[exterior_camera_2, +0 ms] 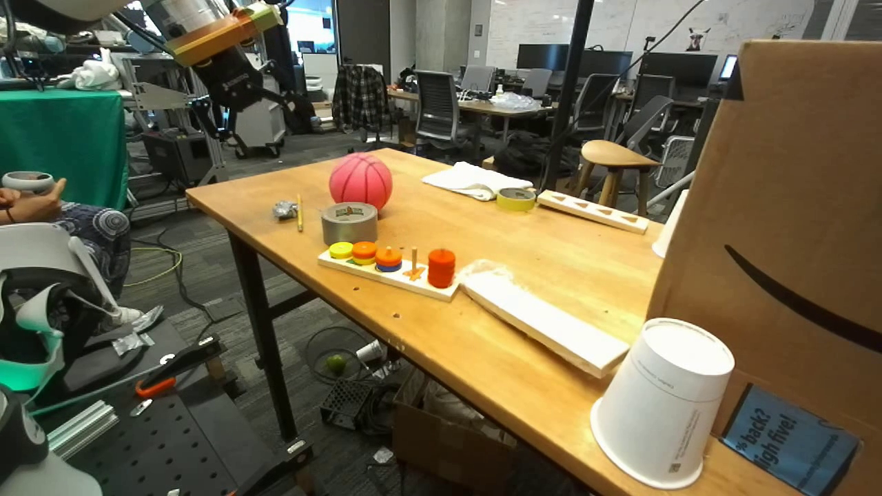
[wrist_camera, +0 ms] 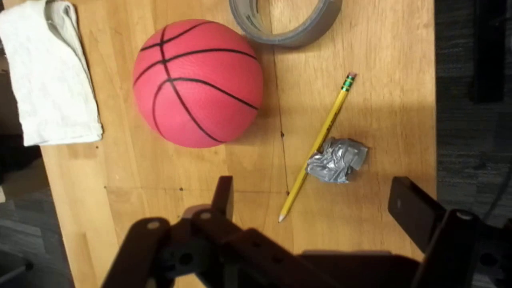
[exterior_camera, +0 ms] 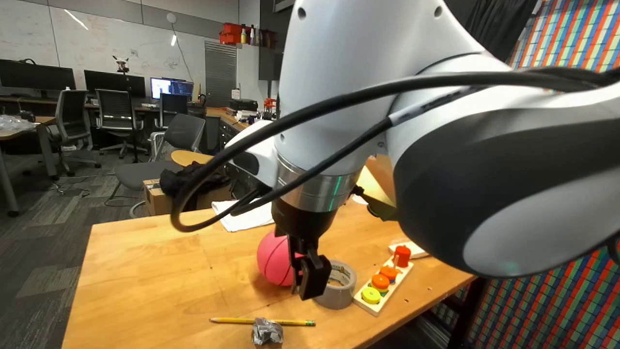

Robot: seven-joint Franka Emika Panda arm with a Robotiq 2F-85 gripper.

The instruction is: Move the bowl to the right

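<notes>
What the task calls the bowl (wrist_camera: 198,84) is a pinkish-red ball with thin dark curved lines, resting on the wooden table. It shows in both exterior views, and the arm covers part of it in an exterior view (exterior_camera: 274,259). My gripper (wrist_camera: 312,180) is open, its two black fingers wide apart with nothing held between them. It hangs in the air above the table, apart from the ball (exterior_camera_2: 360,182). In the wrist view the ball lies up and to the left of the fingers. Raised above table height, the gripper (exterior_camera_2: 265,131) also appears in an exterior view.
Near the ball stands a grey tape roll (exterior_camera_2: 350,224). A yellow pencil (wrist_camera: 316,148) and crumpled silver tape (wrist_camera: 338,160) lie below the gripper. A peg toy (exterior_camera_2: 393,272), white cloth (exterior_camera_2: 475,180), white cup (exterior_camera_2: 665,403) and cardboard box (exterior_camera_2: 778,207) also occupy the table.
</notes>
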